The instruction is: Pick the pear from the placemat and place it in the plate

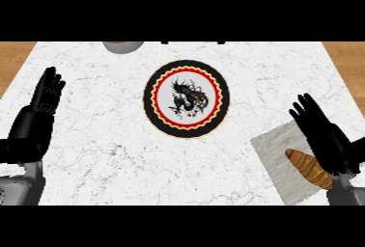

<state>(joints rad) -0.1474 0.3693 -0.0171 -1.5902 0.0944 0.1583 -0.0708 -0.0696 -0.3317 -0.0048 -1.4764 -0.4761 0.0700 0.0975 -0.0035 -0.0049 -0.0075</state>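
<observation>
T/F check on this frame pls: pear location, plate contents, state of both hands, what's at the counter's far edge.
1. The pear lies on the placemat. True.
2. The plate already holds the pear. False: nothing lies on it.
3. The right hand is curled round the pear. False: its fingers are straight, beside the pear.
4. The left hand is open, at the view's left. True.
5. A grey object sits at the counter's far edge. True.

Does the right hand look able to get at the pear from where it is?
Probably yes. The right hand is open right beside the pear on the placemat, and nothing lies between them.
</observation>
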